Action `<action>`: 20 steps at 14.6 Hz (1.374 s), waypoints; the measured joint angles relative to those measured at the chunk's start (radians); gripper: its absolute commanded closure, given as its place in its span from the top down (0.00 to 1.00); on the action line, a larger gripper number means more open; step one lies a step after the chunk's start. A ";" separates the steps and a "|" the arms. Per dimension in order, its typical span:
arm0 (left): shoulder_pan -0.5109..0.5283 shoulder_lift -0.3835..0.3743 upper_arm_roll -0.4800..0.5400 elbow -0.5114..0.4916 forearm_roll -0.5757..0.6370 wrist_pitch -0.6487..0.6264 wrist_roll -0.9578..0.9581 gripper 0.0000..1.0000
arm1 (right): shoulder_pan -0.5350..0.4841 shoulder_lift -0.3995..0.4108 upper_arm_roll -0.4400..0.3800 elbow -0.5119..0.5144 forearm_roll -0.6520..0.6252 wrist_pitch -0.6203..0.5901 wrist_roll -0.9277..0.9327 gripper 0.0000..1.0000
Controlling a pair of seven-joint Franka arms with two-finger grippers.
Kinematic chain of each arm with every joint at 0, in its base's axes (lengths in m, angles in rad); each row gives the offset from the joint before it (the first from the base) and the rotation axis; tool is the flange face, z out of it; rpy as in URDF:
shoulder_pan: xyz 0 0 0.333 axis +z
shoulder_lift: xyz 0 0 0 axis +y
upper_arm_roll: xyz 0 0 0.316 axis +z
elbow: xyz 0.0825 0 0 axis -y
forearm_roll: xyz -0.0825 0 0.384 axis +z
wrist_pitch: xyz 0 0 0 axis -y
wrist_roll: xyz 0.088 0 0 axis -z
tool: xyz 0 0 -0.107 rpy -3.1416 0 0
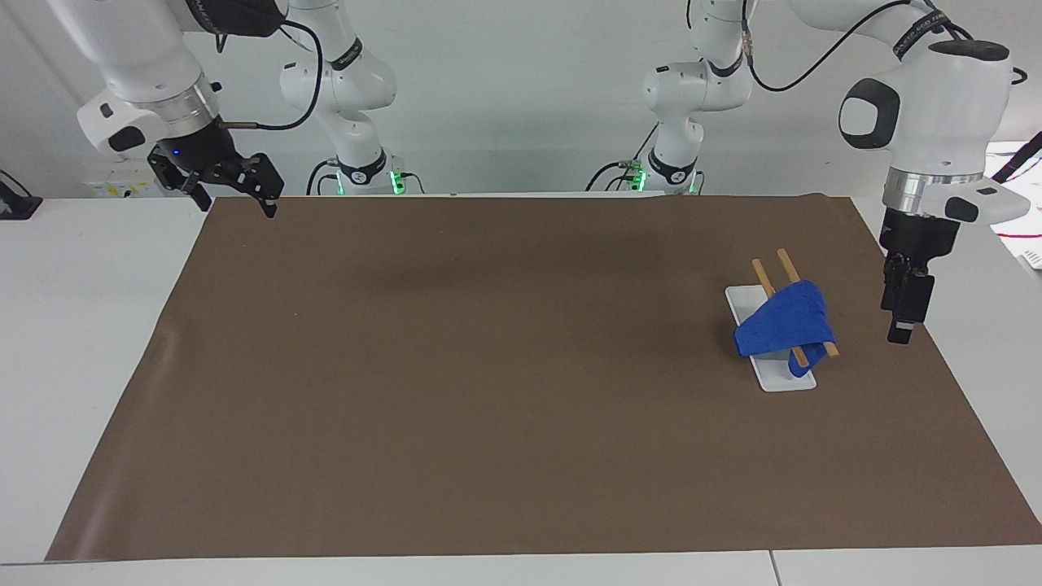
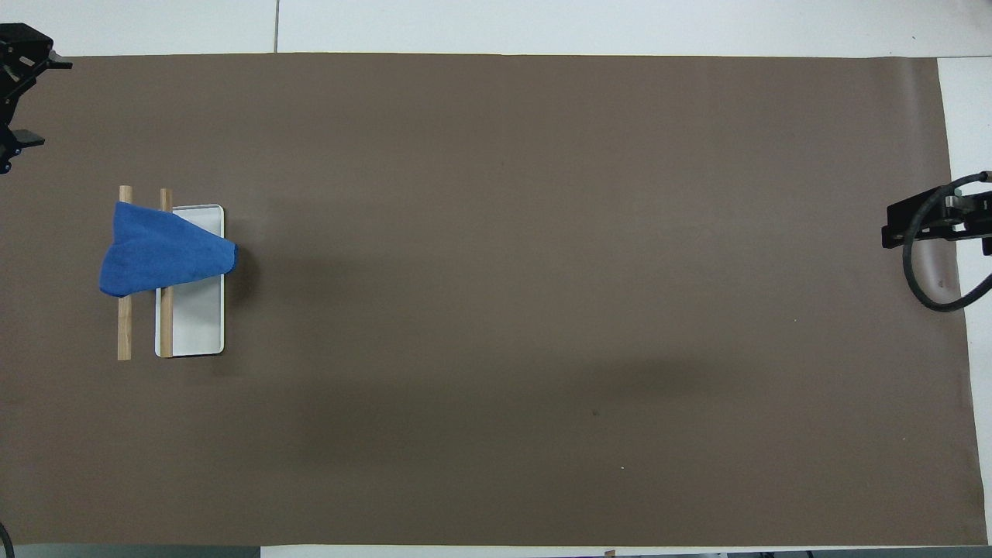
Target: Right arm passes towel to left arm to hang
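Observation:
The blue towel (image 1: 785, 321) hangs draped over two wooden rods (image 1: 765, 277) of a small rack with a white base (image 1: 785, 378), toward the left arm's end of the table. It also shows in the overhead view (image 2: 159, 252). My left gripper (image 1: 899, 330) hangs in the air over the mat's edge beside the rack, apart from the towel, open and empty; the overhead view (image 2: 19, 101) shows its fingers spread. My right gripper (image 1: 234, 202), with its blue light, is open and empty over the mat's corner at the right arm's end, where that arm waits.
A brown mat (image 1: 488, 366) covers most of the white table (image 1: 81, 325). The rack's rods (image 2: 124, 333) and white base (image 2: 194, 325) stick out past the towel. A black cable loops by the right arm's wrist (image 2: 930, 263).

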 measured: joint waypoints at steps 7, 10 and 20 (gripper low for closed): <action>-0.007 -0.054 -0.015 0.012 -0.002 -0.274 0.539 1.00 | 0.000 0.001 0.000 0.000 0.000 0.000 0.000 1.00; -0.008 -0.085 -0.028 0.012 -0.002 -0.392 0.675 1.00 | -0.001 0.001 -0.001 0.000 0.000 0.000 0.000 1.00; -0.007 -0.120 -0.043 0.037 -0.035 -0.582 0.825 1.00 | -0.005 0.001 -0.001 0.000 0.000 0.000 0.000 1.00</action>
